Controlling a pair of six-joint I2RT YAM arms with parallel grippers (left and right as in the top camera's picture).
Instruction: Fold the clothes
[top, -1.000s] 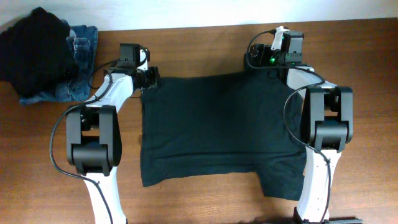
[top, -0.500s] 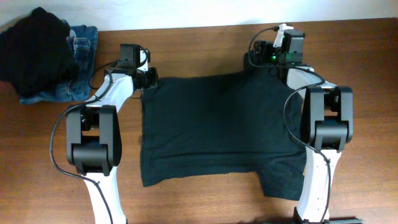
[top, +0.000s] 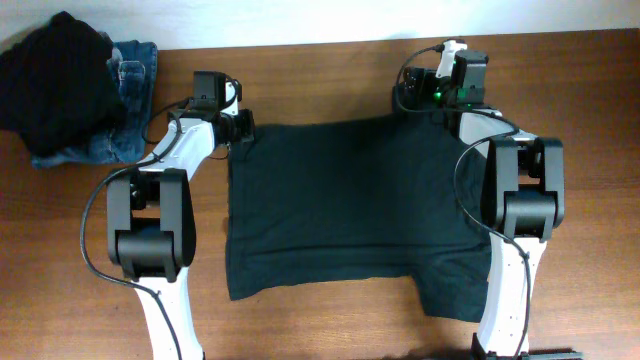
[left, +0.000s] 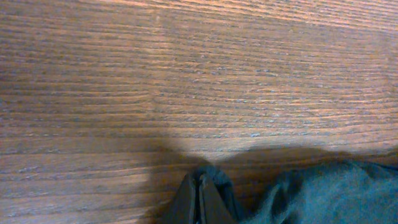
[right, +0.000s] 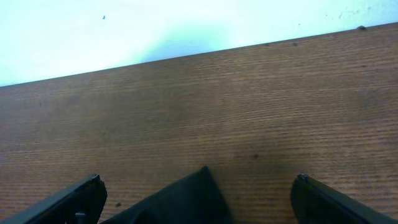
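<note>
Crumpled blue denim jeans (top: 132, 68) lie on the brown wooden table (top: 330, 320), well left of the left gripper (top: 243, 127). A bulky black cloth bundle (top: 55, 80) sits on them.

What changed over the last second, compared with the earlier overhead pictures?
The left gripper closed its fingers at the T-shirt's far left corner. Whether cloth is pinched cannot be told, and nothing is lifted. Unchanged: the right gripper stays open around the far right corner, the shirt lies flat, and the jeans have not moved.
</note>
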